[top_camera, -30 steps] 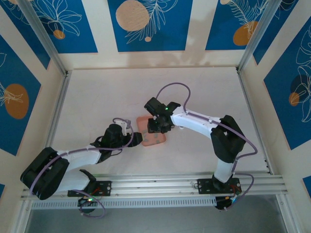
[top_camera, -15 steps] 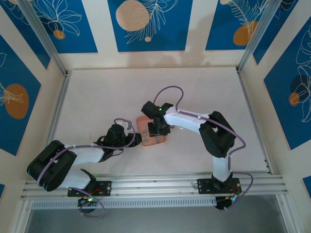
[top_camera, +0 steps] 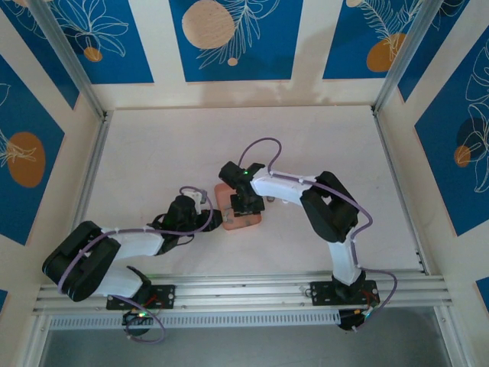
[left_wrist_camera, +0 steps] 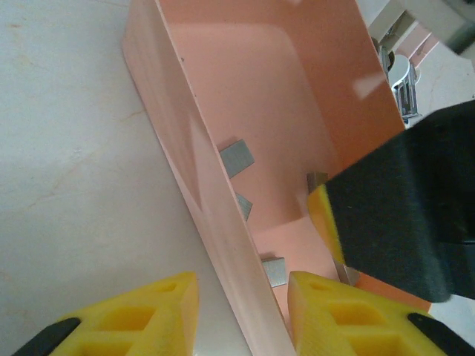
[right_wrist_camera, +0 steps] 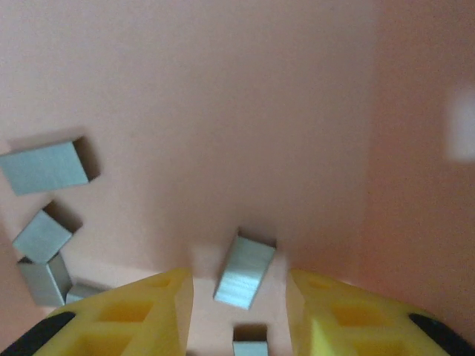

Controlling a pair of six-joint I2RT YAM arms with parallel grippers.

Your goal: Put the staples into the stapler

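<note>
Several short grey staples [right_wrist_camera: 243,271] lie loose on the floor of the pink tray [top_camera: 256,220]. My right gripper [right_wrist_camera: 239,297] is low inside the tray, open, its yellow fingers either side of one strip with a gap on both sides. More staples [left_wrist_camera: 237,157] lie along the near wall of the tray [left_wrist_camera: 185,141]. My left gripper [left_wrist_camera: 243,311] straddles that wall, open, with bare table showing between the wall and the outer finger. The stapler [left_wrist_camera: 401,78] shows as a silver metal part just beyond the tray's far wall. From above, the left gripper [top_camera: 215,220] and right gripper [top_camera: 246,206] meet at the tray.
The black body and yellow finger [left_wrist_camera: 326,222] of my right gripper crowd the near-right part of the tray. White tabletop [top_camera: 168,153] surrounds the tray. Metal frame rails [top_camera: 92,176] run along the table's sides.
The left gripper's jaws have narrowed around the tray's wall. The right gripper has moved lower into the tray, and its arm has folded in.
</note>
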